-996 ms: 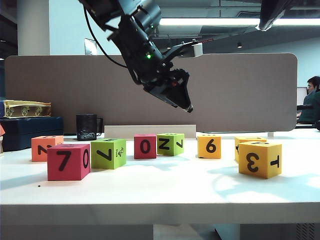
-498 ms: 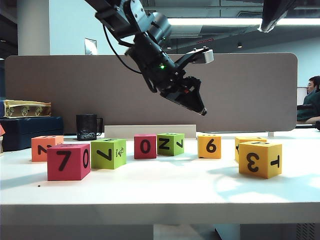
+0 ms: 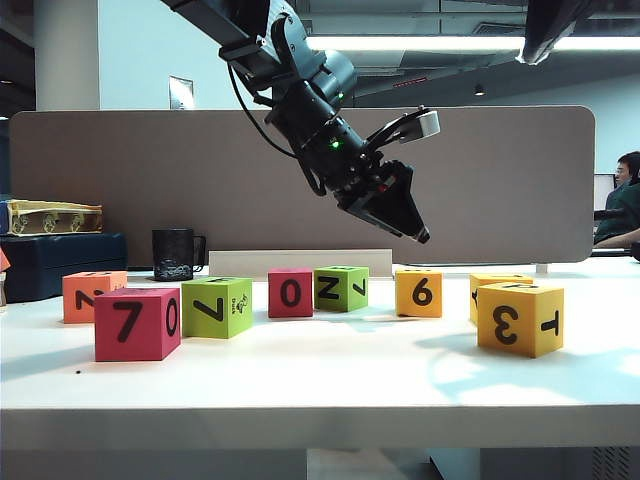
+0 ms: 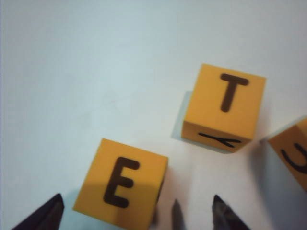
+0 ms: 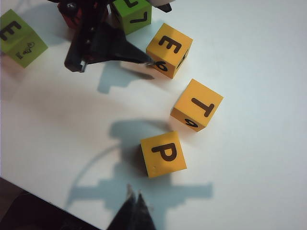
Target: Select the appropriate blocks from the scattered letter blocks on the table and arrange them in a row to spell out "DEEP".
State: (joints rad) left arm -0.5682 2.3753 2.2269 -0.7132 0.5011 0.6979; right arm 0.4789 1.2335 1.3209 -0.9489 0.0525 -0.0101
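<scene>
My left gripper (image 3: 420, 237) hangs open in the air above the yellow-orange block with "6" on its front (image 3: 418, 293). In the left wrist view the gripper (image 4: 134, 213) stands wide, and that block's "E" top (image 4: 122, 182) lies far below between the fingertips. Seen from the right wrist, the same block (image 5: 169, 50) sits just past the left gripper's tip (image 5: 148, 61). My right gripper (image 5: 134, 203) is shut and empty, high over the table (image 5: 254, 182) near the "P"-topped block (image 5: 163, 154). A lime-green "E"-topped block (image 5: 21, 37) and the orange block (image 3: 93, 296) stand further left.
A large red "7"/"0" cube (image 3: 137, 322), a small red "0" cube (image 3: 290, 292) and a green cube (image 3: 340, 288) stand in the loose row. A "T"-topped cube (image 5: 197, 105) sits between the "E" and "P" blocks. A black mug (image 3: 173, 254) and boxes (image 3: 60, 260) sit at the back left.
The left arm has swung to the right and lower, from above the green cube to above the "6" block. The right arm and all blocks stay put.
</scene>
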